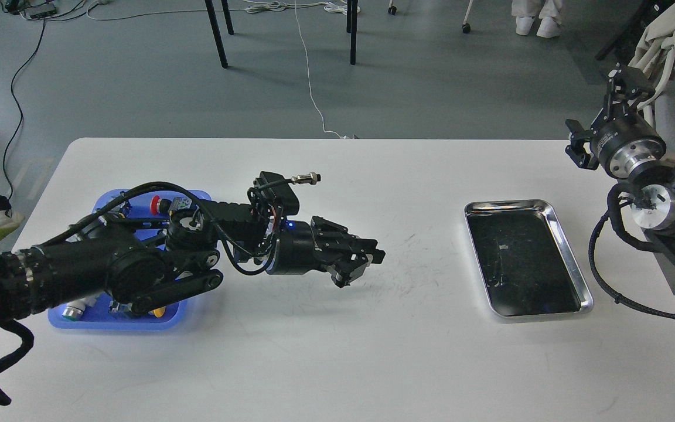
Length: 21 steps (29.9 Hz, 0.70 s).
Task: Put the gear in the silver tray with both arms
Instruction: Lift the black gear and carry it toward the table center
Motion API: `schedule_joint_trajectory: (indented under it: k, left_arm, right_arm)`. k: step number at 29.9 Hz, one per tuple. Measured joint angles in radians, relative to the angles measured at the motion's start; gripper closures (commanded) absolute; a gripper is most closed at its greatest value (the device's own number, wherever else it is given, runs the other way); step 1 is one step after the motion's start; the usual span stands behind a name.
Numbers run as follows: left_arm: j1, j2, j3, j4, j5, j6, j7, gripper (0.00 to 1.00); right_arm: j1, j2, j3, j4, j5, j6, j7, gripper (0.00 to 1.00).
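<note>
1. Left gripper (367, 258) out over the bare middle of the white table (337, 351), pointing right, towards the silver tray (572, 266).
2. Fingers close together, nearly meeting at the tips; whether a gear sits between them cannot be told, nothing bright or distinct showing there.
3. Silver tray well apart to the right of the left gripper, at about the same depth on the table; bottom dark, mirror-like, with nothing clearly lying in it.
4. Tray's long axis running near to far, slightly slanted; long side crossed first when coming in from the left, over the raised left rim.
5. Right gripper (621, 88) raised past the far right corner of the table, above and beyond the tray's far right corner, seen end-on and dark; open.
6. By position, right arm nearer the tray; left arm the one reaching across from the blue tray (197, 202) at the left, where small parts lie partly hidden behind the arm.
7. Judged next need: more travel rightward for the left gripper, clearing the tray's rim, before any release or handover.
</note>
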Motion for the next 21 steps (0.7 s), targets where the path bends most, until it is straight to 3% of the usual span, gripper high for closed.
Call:
schedule_joint_trajectory:
  k: [12, 21]
  left_arm:
    - [0.013, -0.223, 0.036, 0.192, -0.005, 0.000, 0.000, 0.92]
    - [0.018, -0.245, 0.037, 0.293, -0.009, -0.002, 0.000, 0.92]
  right_arm:
    - [-0.002, 0.003, 0.016, -0.006, 0.005, 0.000, -0.002, 0.01]
    - [-0.002, 0.002, 0.014, -0.006, 0.005, 0.000, -0.002, 0.01]
